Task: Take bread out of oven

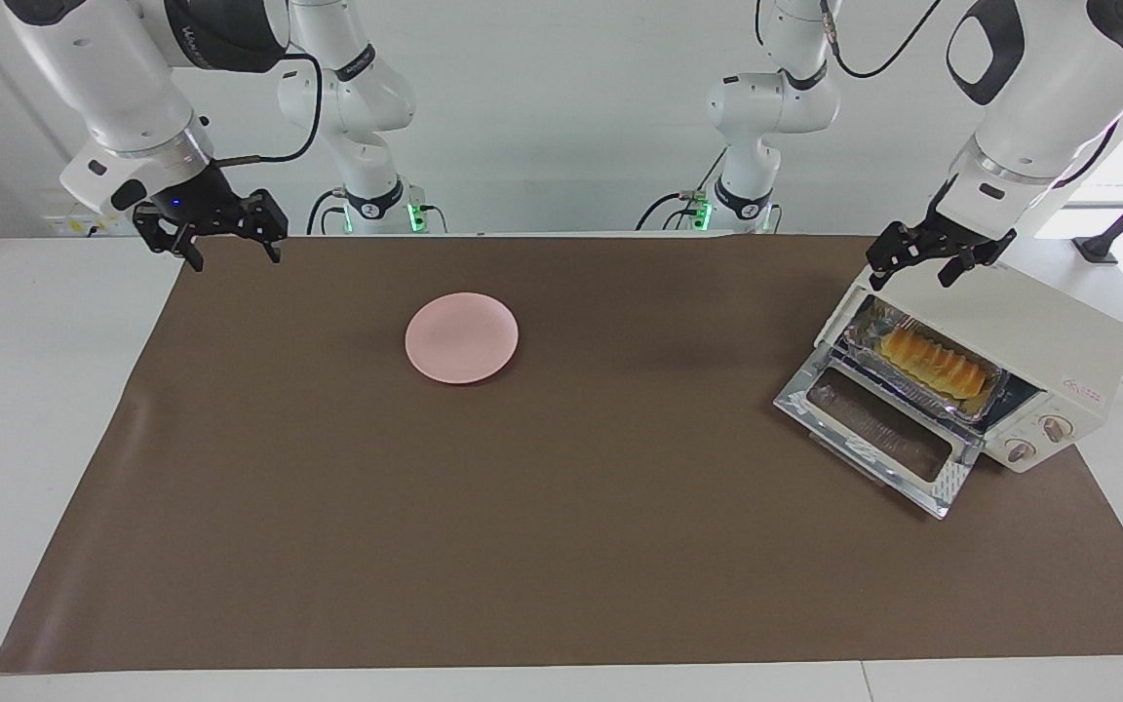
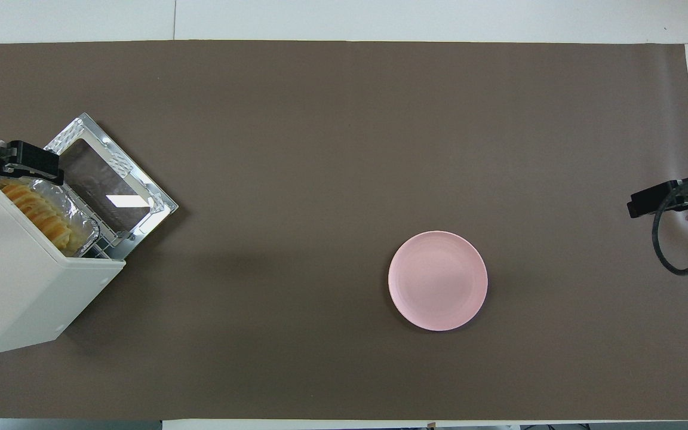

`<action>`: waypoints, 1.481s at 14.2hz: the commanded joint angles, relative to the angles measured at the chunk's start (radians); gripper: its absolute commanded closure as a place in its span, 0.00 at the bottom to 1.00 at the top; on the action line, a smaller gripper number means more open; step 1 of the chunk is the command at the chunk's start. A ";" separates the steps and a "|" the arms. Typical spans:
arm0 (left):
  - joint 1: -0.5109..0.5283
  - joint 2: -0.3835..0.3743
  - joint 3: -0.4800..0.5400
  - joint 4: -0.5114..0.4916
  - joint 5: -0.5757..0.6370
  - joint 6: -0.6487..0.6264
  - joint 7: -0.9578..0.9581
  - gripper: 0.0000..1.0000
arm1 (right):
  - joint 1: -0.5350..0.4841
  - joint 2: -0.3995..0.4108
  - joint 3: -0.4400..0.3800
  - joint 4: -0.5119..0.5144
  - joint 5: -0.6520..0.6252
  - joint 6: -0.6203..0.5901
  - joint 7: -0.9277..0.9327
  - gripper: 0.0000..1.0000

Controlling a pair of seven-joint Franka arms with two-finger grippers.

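Step in hand: While the oven (image 1: 1059, 341) door (image 1: 878, 429) already lies dropped flat on the table (image 1: 561, 546), the reach for the bread (image 1: 934, 359) looks about to begin; nothing is gripped yet.

Left pincer (image 1: 915, 265): hangs over the top front corner of the oven, just above the mouth of the chamber, its fingers spread apart and empty.

Bread: just below the left pincer and a little toward the knobs (image 1: 1039, 439), lying inside the oven in a foil tray (image 1: 888, 370) that sits at the front of the chamber. In the overhead view the bread (image 2: 39, 212) shows partly under the oven's roof, right beside the left pincer (image 2: 12, 172).

Right pincer (image 1: 235, 239): waits well apart from the oven, over the edge of the brown mat at the right arm's end of the table, fingers parted with nothing between them.

Plate (image 1: 462, 337): pink, bare, between the two pincers and closer to the right one; a likely place for the loaf.

Next move, as a judgement: the left pincer must come down in front of the opening, tilt in under the roof and close across the loaf's narrow width. The roof leaves little headroom, and the foil tray walls stand close to the loaf, so a finger could catch the foil and drag the tray.

Handling: the loaf looks soft, so a light squeeze is wanted.
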 commanded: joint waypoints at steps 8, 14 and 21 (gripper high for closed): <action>0.008 -0.022 0.002 -0.026 0.006 0.019 -0.003 0.00 | -0.021 -0.020 0.017 -0.017 -0.012 -0.007 -0.018 0.00; 0.009 0.081 0.008 0.091 0.005 -0.026 -0.128 0.00 | -0.018 -0.020 0.017 -0.017 -0.012 -0.008 -0.018 0.00; -0.012 0.346 0.048 0.325 0.048 -0.039 -0.639 0.00 | -0.024 -0.020 0.017 -0.017 -0.012 -0.007 -0.019 0.00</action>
